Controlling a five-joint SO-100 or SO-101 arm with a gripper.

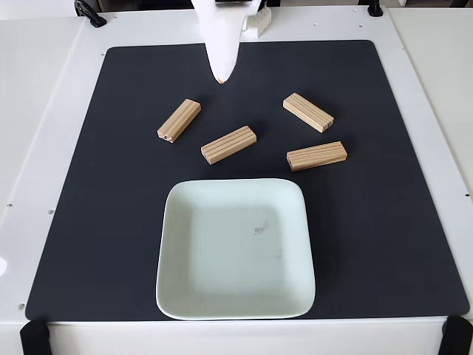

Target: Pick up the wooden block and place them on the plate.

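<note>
Several light-tan grooved wooden blocks lie apart on the black mat in the fixed view: one at the left (179,120), one in the middle (228,144), one at the upper right (308,112) and one at the right (316,155). The pale mint-green square plate (235,251) sits below them near the mat's front edge, with nothing on it. My white gripper (222,77) reaches down from the top edge and tapers to a single tip. Its fingers are together, with nothing held. It hangs above and between the left and middle blocks, touching neither.
The black mat (89,222) covers most of the white table (37,111). Black clamps sit at the front corners (33,336) and a dark cable at the top left (90,13). Bare mat lies left and right of the plate.
</note>
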